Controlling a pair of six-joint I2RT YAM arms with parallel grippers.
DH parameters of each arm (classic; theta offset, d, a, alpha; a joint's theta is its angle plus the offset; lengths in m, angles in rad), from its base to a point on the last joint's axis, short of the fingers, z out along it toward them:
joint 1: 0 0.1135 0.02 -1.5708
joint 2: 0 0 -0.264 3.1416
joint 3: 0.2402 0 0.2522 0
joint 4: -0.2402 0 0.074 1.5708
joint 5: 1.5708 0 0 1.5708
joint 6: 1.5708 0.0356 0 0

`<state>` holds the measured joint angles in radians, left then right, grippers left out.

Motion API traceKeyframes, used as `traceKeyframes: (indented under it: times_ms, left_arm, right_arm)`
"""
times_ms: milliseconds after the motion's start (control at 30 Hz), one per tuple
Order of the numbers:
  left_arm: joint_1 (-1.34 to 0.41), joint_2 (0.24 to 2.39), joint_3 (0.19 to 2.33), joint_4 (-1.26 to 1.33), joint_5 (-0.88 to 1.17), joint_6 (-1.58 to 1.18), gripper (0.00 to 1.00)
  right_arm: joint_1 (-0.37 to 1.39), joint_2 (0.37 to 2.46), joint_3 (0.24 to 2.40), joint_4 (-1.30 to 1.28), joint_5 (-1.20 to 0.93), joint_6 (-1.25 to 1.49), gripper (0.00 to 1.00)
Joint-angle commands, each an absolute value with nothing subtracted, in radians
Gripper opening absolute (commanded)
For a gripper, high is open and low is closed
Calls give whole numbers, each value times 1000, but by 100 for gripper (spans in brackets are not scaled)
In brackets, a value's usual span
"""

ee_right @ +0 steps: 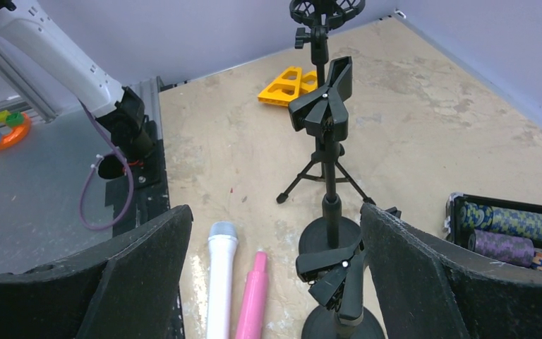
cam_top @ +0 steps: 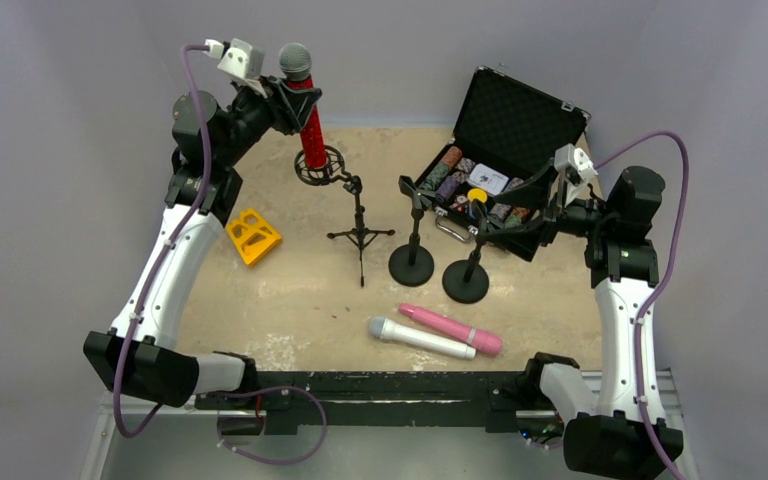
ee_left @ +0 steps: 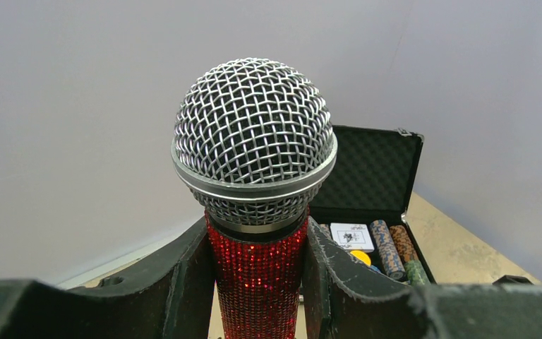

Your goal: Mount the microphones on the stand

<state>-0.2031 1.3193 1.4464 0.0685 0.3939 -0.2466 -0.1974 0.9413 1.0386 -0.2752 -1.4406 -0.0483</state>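
My left gripper (cam_top: 292,98) is shut on the glittery red microphone (cam_top: 308,125), just under its grey mesh head (ee_left: 254,138). It holds the microphone upright, with the lower end at the ring mount (cam_top: 318,167) of the tripod stand (cam_top: 360,236). The fingers (ee_left: 173,282) press on both sides of the red body (ee_left: 257,282). The white microphone (cam_top: 420,338) and the pink microphone (cam_top: 452,329) lie side by side near the table's front edge. My right gripper (cam_top: 487,218) is open and empty above two round-base clip stands (cam_top: 411,264) (cam_top: 466,282). The near stand's clip (ee_right: 335,272) is just inside its right finger.
An open black case (cam_top: 495,150) with poker chips and cards stands at the back right, close behind my right gripper. A yellow plastic piece (cam_top: 253,236) lies left of the tripod stand. The walls close in the back and sides.
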Motion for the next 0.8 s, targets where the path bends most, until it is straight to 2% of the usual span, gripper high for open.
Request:
traceKeyframes:
  times_ms: [0, 400, 767]
  left_arm:
    - [-198, 1273, 1419, 141, 440, -215, 0]
    - [-198, 1293, 1388, 190, 442, -208, 0]
    - [-198, 1305, 1293, 341, 379, -259, 0]
  right_arm:
    - [-203, 936, 1041, -243, -1478, -36, 93]
    - [-204, 933, 1042, -239, -1489, -30, 93]
    - [-204, 933, 1041, -236, -1494, -29, 93]
